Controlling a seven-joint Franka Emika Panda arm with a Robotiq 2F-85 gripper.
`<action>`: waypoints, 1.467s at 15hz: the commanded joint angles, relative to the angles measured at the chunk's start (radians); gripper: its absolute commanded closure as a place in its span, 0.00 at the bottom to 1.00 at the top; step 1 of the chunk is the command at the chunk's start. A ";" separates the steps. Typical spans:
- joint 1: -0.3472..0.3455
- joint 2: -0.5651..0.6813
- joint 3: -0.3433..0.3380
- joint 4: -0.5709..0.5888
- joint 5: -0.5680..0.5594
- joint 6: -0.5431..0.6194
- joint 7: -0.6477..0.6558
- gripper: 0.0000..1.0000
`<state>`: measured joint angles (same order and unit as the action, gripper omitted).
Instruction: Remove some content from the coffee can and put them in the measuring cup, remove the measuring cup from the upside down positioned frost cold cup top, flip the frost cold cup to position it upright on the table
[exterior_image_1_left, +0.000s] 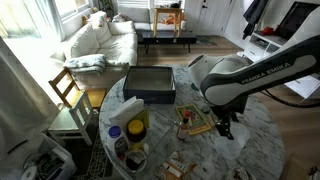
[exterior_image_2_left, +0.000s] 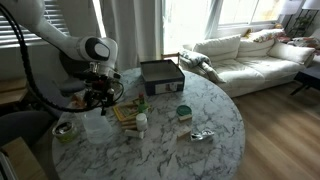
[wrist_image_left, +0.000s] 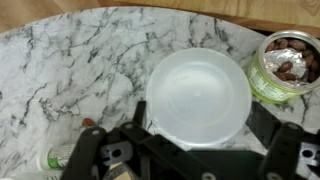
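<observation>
Directly beneath your pincer (wrist_image_left: 196, 135), its jaws spread wide and holding nothing, sits the frost cold cup (wrist_image_left: 198, 98), a pale round disc centred between the two fingers (wrist_image_left: 110, 150) on the marble table (wrist_image_left: 60, 60). The wrist view does not settle whether that face is the base or the open mouth, and no measuring cup shows on it.

The main hazard is probably the grip. The plastic is smooth and tapered, and the cup looks nearly as wide as the spread jaws. A descent slightly off centre could land a finger on the rim and tip or skid the cup. A squeeze on the taper could squirt it loose mid-flip.

Just beside the cup, off one finger and close to the table's edge, stands the coffee can (wrist_image_left: 285, 65), open, with brown pieces inside. A wide swing while you turn the cup could knock it and spill them. Off the opposite finger lies a small green-and-white bottle (wrist_image_left: 55, 158) with a brown scrap (wrist_image_left: 88, 122) near it, both close enough to foul a lowered finger.

Farther out from the pincer, in an exterior view, a wooden board (exterior_image_2_left: 125, 112), a small jar (exterior_image_2_left: 141, 122) and crumpled foil (exterior_image_2_left: 202, 135) dot the table. A black box (exterior_image_2_left: 160, 75) sits beyond them, well apart from the cup. The sofa (exterior_image_2_left: 240, 55) lies farthest.
</observation>
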<state>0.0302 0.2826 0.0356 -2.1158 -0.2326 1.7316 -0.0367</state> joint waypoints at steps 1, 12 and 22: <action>-0.005 0.039 -0.010 0.031 0.008 -0.051 -0.020 0.00; -0.021 -0.008 -0.016 0.036 0.025 -0.074 -0.057 0.36; -0.102 -0.269 -0.041 -0.132 0.108 0.068 -0.524 0.36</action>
<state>-0.0450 0.1080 0.0146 -2.1499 -0.1861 1.7207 -0.4477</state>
